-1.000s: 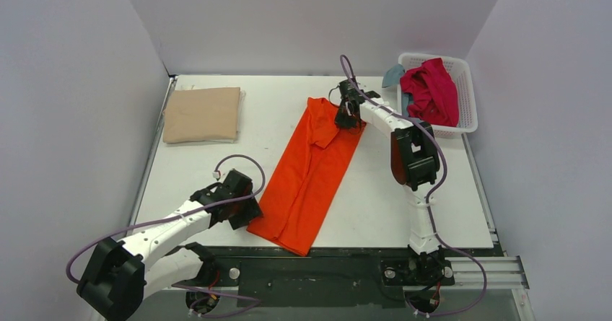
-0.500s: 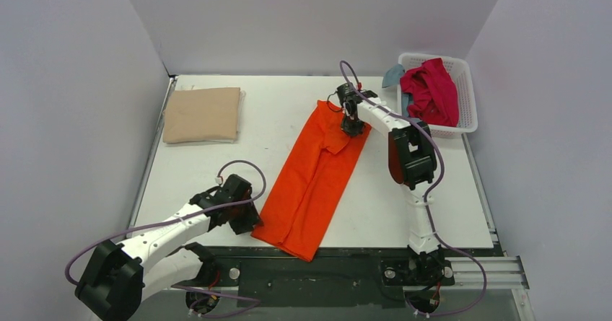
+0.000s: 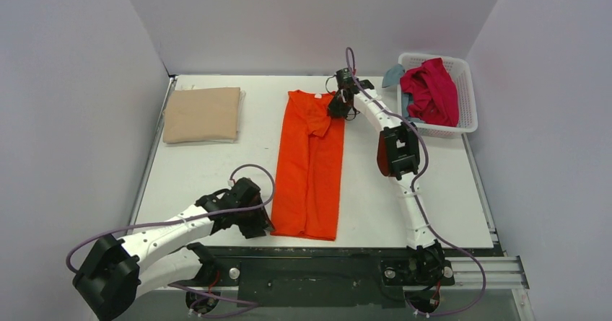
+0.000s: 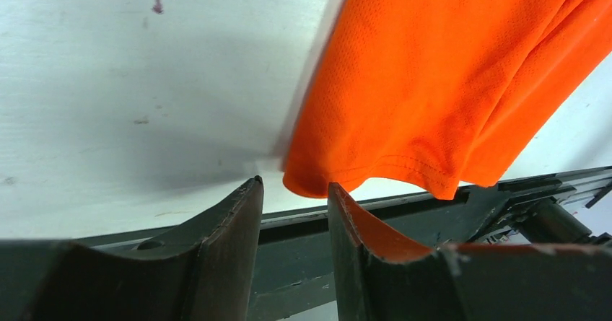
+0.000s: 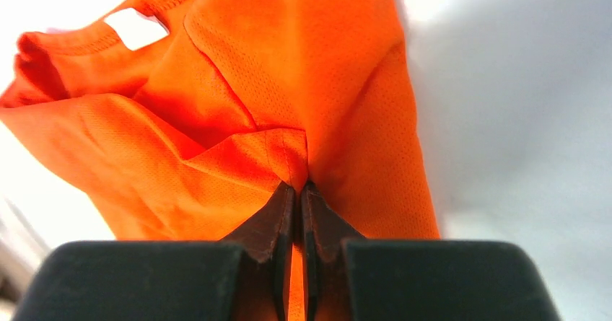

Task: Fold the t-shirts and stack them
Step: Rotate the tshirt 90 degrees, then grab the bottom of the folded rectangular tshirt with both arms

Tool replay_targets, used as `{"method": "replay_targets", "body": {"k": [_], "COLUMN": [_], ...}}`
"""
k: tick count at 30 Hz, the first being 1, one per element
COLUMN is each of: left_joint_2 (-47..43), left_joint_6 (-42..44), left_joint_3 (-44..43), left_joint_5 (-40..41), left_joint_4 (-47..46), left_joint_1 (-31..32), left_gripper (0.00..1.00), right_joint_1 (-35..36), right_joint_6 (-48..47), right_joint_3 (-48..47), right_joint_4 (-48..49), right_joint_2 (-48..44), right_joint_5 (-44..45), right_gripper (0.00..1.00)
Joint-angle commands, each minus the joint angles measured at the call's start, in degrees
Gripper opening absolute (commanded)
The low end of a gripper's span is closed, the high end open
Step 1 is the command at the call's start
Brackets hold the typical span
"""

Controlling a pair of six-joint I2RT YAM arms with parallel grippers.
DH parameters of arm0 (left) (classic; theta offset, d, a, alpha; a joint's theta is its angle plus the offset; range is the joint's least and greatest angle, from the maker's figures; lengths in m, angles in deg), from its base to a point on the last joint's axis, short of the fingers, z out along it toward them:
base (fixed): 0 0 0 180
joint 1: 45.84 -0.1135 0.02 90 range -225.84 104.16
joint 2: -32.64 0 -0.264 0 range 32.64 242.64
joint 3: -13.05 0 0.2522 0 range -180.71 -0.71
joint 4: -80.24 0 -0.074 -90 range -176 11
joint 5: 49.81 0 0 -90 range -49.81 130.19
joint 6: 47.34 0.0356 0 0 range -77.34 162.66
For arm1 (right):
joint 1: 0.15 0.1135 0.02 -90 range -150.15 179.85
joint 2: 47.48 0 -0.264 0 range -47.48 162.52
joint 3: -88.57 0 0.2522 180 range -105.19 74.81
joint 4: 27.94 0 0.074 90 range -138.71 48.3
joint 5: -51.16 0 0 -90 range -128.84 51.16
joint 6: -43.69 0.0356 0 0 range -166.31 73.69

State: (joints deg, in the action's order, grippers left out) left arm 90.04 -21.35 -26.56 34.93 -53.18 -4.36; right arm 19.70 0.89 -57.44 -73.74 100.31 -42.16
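Left wrist view puts the left pincer (image 4: 294, 187) at the near hem corner of the orange shirt (image 4: 447, 68). Its jaws stand a narrow gap apart and the corner sits right at their mouth, but no cloth shows clamped between them. From this pincer the shirt spreads ahead and to the right, away from the dark front edge of the desk (image 4: 108, 83). At the other end, the right pincer (image 5: 296, 185) is pressed tight on a raised fold of the same shirt, close below the collar.

Seen from above, the orange shirt lies as a long narrow strip down the middle of the desk. Its long axis runs from the near edge almost straight to the far side, with one pincer at each end. The left arm is nearer the hem and the right arm nearer the collar. Folding end to end likely depends on the left pincer closing on that hem corner first.

A tan shirt (image 3: 202, 114) lies folded flat at the far left, well apart. The white basket (image 3: 469, 97) at the far right holds a heaped red shirt (image 3: 431, 90), and a grey-blue shirt (image 3: 393, 74) pokes out over its left rim.
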Motion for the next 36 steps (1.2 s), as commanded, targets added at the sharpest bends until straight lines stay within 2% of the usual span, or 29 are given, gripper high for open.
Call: {"method": "replay_targets", "body": {"k": [1,6,8,14,16,18,19,21,24,29,34,36], "left_joint_2": [3.8,7.1,7.0,2.2,0.4,-1.5,-2.1,-3.7,-5.5,-7.5,-7.2,-7.2], "left_joint_6": [-2.6,-2.6,-2.8,-2.0,-1.0,-0.3,0.2,0.5,0.8,1.2,1.0,0.7], "left_joint_3": [0.0,-1.3,-1.6,-2.3,-2.6,-2.4,-2.2,-1.0,0.9,4.8,6.5,7.2], "left_joint_5": [-2.4,-1.3,-0.4,2.8,4.4,4.7,4.7,5.8,5.4,3.2,1.5,1.1], "left_joint_4": [-7.1,-7.3,-6.7,-3.8,-2.5,-2.1,-2.8,-3.9,-4.6,-8.7,-11.6,-13.3], "left_joint_1": [0.8,1.4,1.5,1.6,1.6,1.7,1.7,1.7,2.0,2.4,2.9,3.1], "left_gripper": [0.47,0.46,0.46,0.46,0.46,0.47,0.47,0.48,0.48,0.51,0.51,0.51], "right_joint_1": [0.8,0.4,0.0,-1.7,-2.5,-3.3,-3.4,-3.4,-3.1,0.0,11.5,16.8], "right_joint_6": [4.6,6.8,5.7,1.5,1.5,1.8,0.9,-1.3,-3.3,-3.3,1.1,3.5], "right_joint_3": [-1.3,-0.9,-0.2,3.2,5.0,9.2,12.8,19.2,31.1,60.3,84.9,90.7], "right_joint_4": [5.9,10.9,11.2,11.8,14.1,15.9,16.0,15.2,13.0,11.5,14.6,15.1], "right_joint_2": [6.5,5.9,4.2,-9.2,-14.4,-20.8,-23.0,-30.0,-42.8,-61.3,-75.7,-79.2], "right_joint_5": [-8.7,-8.5,-7.3,-3.4,-6.3,-8.6,-8.2,-6.7,-4.7,-0.7,1.7,2.6], "right_gripper": [0.00,0.00,0.05,0.13,0.24,0.40,0.50,0.54,0.57,0.60,0.63,0.65]}}
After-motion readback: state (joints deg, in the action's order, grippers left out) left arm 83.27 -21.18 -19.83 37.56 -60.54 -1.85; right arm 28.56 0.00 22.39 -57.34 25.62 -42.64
